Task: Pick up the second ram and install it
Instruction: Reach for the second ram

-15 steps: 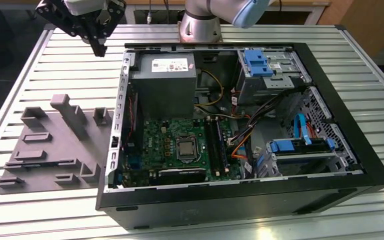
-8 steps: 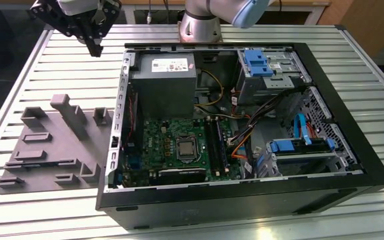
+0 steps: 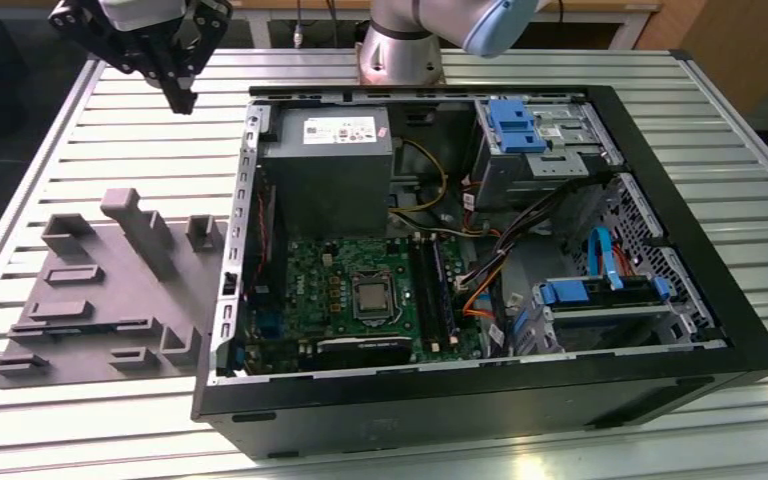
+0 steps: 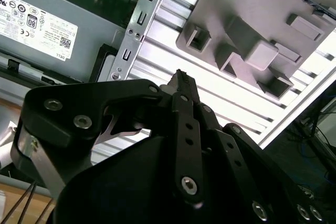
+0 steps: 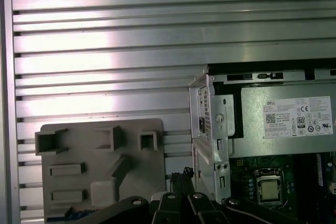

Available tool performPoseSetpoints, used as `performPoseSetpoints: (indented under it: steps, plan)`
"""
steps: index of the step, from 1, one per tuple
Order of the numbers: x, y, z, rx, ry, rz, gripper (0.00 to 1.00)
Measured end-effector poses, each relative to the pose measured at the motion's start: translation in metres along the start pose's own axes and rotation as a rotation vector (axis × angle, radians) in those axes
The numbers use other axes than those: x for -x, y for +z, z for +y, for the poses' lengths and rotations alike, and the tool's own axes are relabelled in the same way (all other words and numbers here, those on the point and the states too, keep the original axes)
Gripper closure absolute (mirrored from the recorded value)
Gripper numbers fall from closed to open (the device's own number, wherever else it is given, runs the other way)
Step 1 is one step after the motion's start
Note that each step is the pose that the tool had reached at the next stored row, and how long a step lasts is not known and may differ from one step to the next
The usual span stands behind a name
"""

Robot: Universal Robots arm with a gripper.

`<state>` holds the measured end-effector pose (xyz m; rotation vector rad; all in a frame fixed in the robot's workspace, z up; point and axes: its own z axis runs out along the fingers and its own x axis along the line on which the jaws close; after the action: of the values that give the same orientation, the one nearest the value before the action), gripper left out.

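Note:
The second ram shows as a thin dark blue strip [image 5: 68,215] standing on edge in the long front slot of the grey holder tray [image 3: 104,290]; in the exterior view it is a dark line [image 3: 84,327]. My gripper [image 3: 179,100] hangs above the slatted table, beyond the tray's far end and well away from the ram. Its black fingers meet at one tip [image 4: 179,74] with nothing between them. The same fingertips [image 5: 182,173] show in the first wrist view between the tray and the case wall. The green motherboard [image 3: 357,290] carries long black slots [image 3: 432,290].
The open black computer case [image 3: 704,330] fills the exterior view's right. Inside it are the grey power supply [image 3: 324,150], blue drive brackets [image 3: 511,125] and loose cables [image 3: 491,280]. Upright grey posts [image 3: 131,225] rise from the tray. Bare slatted table [image 3: 131,150] lies under the gripper.

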<state>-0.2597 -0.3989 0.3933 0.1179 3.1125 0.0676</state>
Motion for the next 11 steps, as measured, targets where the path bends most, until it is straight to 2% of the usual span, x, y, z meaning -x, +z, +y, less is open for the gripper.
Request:
performPoseSetpoints:
  steps: [11]
  plan:
    - [-0.0104,-0.0002,-0.0008,0.0001,0.000,-0.0001,0.89]
